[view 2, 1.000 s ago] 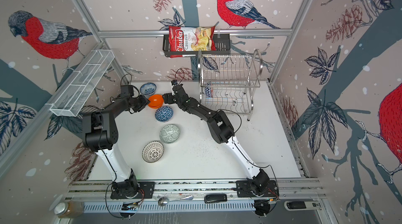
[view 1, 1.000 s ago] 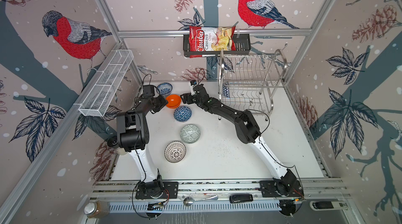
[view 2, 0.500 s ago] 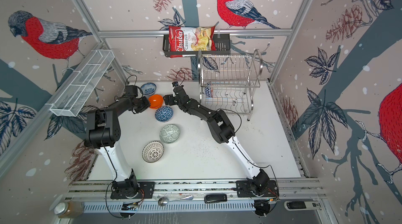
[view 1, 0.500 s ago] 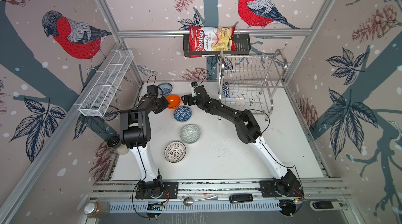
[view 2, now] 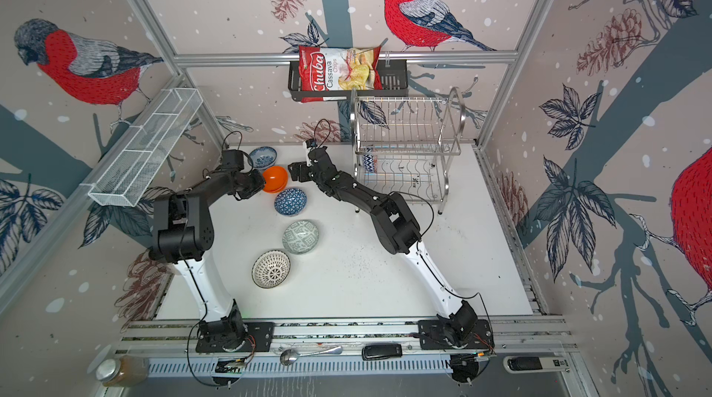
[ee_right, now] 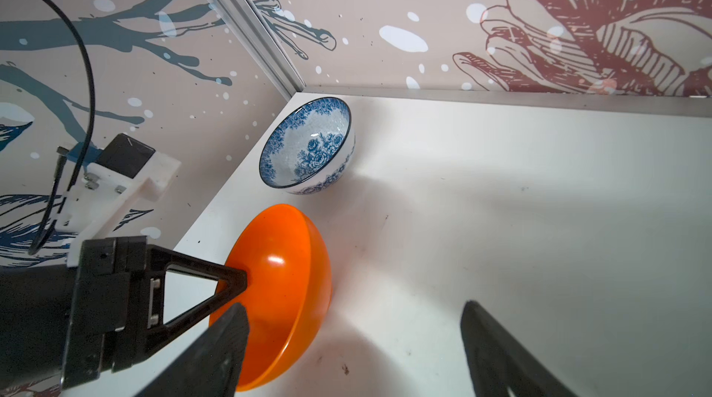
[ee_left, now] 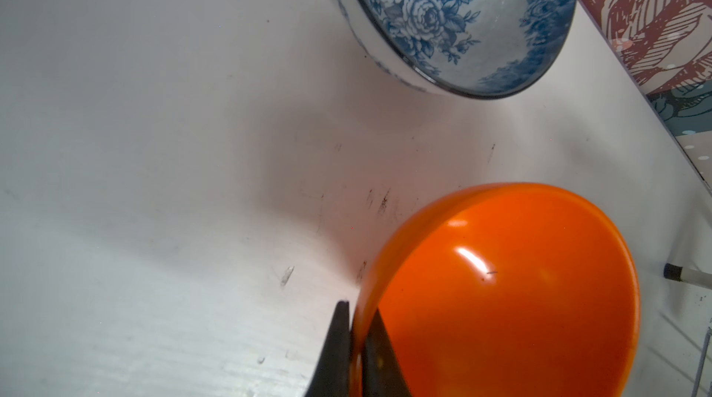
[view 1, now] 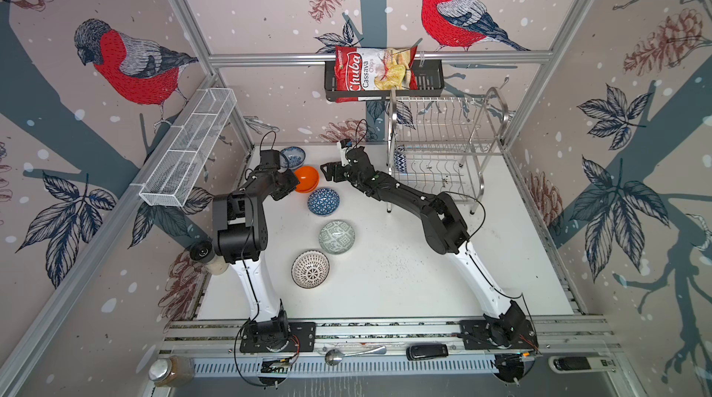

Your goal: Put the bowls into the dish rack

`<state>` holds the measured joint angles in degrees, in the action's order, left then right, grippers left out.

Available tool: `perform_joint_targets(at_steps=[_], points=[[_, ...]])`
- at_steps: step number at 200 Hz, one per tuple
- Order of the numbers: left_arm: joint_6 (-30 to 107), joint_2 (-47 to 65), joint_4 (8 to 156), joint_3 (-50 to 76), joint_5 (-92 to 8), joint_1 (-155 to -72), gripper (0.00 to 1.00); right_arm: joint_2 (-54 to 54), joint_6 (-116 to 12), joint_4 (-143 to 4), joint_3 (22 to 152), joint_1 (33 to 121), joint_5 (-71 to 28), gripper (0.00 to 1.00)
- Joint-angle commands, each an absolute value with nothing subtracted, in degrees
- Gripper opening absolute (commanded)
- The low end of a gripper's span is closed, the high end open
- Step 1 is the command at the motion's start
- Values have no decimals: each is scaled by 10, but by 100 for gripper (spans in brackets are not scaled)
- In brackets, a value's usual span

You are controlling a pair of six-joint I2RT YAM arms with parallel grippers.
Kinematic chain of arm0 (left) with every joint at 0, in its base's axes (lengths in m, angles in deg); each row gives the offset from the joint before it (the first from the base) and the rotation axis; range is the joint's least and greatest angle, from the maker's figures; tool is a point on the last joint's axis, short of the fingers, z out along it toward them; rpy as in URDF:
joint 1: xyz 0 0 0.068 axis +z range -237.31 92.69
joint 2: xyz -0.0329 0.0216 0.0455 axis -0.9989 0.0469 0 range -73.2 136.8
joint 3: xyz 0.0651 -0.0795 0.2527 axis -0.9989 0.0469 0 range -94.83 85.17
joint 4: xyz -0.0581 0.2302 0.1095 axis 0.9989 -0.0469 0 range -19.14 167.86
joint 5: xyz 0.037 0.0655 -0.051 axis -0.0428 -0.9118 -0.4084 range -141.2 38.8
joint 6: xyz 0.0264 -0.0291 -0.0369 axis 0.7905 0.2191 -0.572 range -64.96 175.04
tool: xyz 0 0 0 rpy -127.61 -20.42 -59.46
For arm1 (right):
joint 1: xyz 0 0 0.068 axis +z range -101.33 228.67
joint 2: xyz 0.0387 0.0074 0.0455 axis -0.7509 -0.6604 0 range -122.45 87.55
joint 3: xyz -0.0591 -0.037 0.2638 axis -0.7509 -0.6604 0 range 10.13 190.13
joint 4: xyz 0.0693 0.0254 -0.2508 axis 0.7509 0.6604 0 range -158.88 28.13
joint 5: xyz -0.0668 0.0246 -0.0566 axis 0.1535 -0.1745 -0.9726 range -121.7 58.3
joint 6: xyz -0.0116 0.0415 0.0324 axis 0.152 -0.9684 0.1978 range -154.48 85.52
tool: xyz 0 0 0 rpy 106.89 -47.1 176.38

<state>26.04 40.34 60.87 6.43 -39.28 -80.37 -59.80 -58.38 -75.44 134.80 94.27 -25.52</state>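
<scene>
Orange bowl [view 1: 306, 179] tipped on edge on table [view 1: 385, 260], near dish rack [view 1: 443, 144], not in it. Left gripper [ee_left: 357, 312] clenched on rim, pinching wall from both sides. Right gripper [ee_right: 352, 314] spread, empty, between bowl and rack. Bowl glossy, rigid, likely light, slick; rim pinch may pivot.

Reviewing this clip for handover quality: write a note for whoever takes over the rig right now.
Left gripper: shut on the rim of the orange bowl, which is tipped on edge.
Right gripper: jaws open, empty, facing that bowl.
Blue-floral bowl, blue triangle bowl, grey-green bowl, dotted bowl: on the table.
Dish rack: back right, none of the five bowls in it.
Done: one zigzag-patterned bowl, in the rack. Left: load all five.
</scene>
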Motion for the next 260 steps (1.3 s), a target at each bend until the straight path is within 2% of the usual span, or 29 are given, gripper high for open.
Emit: perform_joint_targets(at_steps=[1,44,76,121,135,162,192,260], points=[[261,393,614,58,-387,-803,2,-581,-578,-772,1342,943,-253,87],[265,355,599,43,-401,-801,0,-527,-566,-767,1305,949,-259,88],[261,305,595,44,-376,-804,0,-442,-559,-793,1211,960,-276,90],[274,200,589,122,-345,-831,0,-318,-541,-721,1121,982,-350,91],[287,175,577,150,-349,-851,0,-268,-556,-727,1055,983,-362,91],[292,126,565,202,-356,-897,0,-170,-572,-754,918,989,-384,91],[288,83,549,231,-391,-988,0,-76,-580,-727,819,995,-427,92],[252,91,548,266,-464,-1177,0,153,-599,-662,602,951,-488,94]])
